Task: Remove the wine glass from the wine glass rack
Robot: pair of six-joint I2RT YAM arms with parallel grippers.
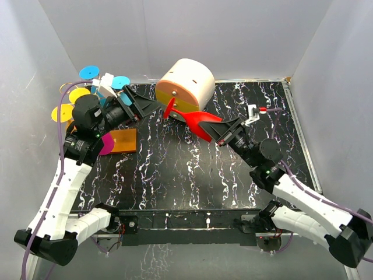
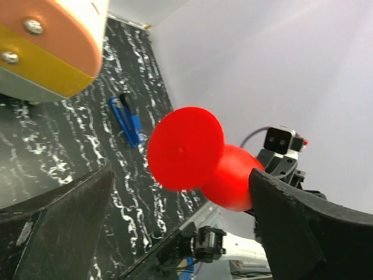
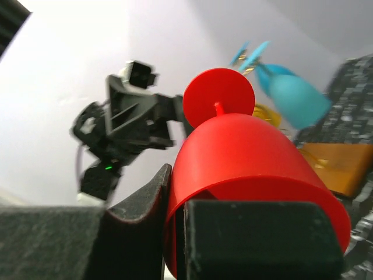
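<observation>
The red wine glass (image 1: 201,121) is off the wine glass rack (image 1: 119,140). It hangs on its side above the far middle of the bench (image 1: 175,175), foot toward the rack, just in front of the drawer box (image 1: 189,81). The right end effector (image 1: 220,131) is clamped on its bowl. The left end effector (image 1: 145,108) gapes wide and empty just short of the foot, near the far left corner.

What remains, I judge, is setting the glass down. The bowl looks smooth and tapered, so it needs a firm grip. It should swing toward the bare near middle, away from the box and the left arm, and turn upright so the foot lands flat before the grip loosens.

The right wrist view shows that the fingers (image 3: 262,239) pinch the bowl's wall, not span it. From above I cannot tell whether the foot touches the box. The left arm covers most of the rack's wires, leaving only the base and some coloured glasses (image 1: 89,72) visible.
</observation>
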